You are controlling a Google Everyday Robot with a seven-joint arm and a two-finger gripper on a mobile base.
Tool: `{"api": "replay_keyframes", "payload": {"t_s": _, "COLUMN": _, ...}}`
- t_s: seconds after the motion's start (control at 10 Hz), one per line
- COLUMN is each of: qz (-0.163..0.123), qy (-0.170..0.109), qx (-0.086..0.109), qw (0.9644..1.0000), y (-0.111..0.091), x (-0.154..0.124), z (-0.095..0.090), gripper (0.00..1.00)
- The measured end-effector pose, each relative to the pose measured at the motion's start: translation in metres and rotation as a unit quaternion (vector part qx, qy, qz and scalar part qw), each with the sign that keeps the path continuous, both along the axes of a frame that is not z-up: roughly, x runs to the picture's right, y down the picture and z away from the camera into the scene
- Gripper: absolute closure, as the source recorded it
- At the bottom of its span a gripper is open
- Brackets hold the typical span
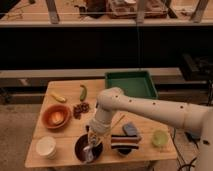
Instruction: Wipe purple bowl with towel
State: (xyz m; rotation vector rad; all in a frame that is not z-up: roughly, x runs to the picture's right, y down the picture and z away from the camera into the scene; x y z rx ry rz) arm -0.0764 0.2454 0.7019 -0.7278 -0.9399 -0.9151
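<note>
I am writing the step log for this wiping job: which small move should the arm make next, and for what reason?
Probably a short sweep of the towel around the inside of the purple bowl. The gripper is down over the bowl at the table's front edge, and the pale cloth hangs from it into the bowl, so wiping seems the natural next step.

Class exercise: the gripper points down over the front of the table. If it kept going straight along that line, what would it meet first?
Most likely the purple bowl: the gripper hangs right over its inside with the towel dangling at it. The towel probably meets the bowl's inside first, though depth is uncertain.
</note>
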Motion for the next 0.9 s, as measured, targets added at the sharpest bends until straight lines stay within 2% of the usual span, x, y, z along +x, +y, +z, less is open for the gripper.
{"api": "replay_keyframes", "payload": {"t_s": 0.2, "qz": -0.01, "qy": -0.018, "qx": 0.006, "qw": 0.9998, "y": -0.004, "x": -0.026, "z": 0.0, "gripper": 1.0}}
{"api": "replay_keyframes", "payload": {"t_s": 0.4, "qz": -0.027, "qy": -0.046, "qx": 0.006, "qw": 0.9986, "y": 0.003, "x": -0.044, "z": -0.007, "gripper": 1.0}}
{"api": "replay_keyframes", "payload": {"t_s": 0.6, "qz": -0.033, "qy": -0.056, "qx": -0.003, "qw": 0.9979, "y": 0.016, "x": -0.041, "z": -0.015, "gripper": 1.0}}
{"api": "replay_keyframes", "payload": {"t_s": 0.8, "qz": -0.027, "qy": -0.056, "qx": -0.02, "qw": 0.9978, "y": 0.033, "x": -0.023, "z": -0.019, "gripper": 1.0}}
{"api": "replay_keyframes", "payload": {"t_s": 0.9, "qz": -0.021, "qy": -0.057, "qx": -0.022, "qw": 0.9979, "y": 0.037, "x": -0.014, "z": -0.02, "gripper": 1.0}}
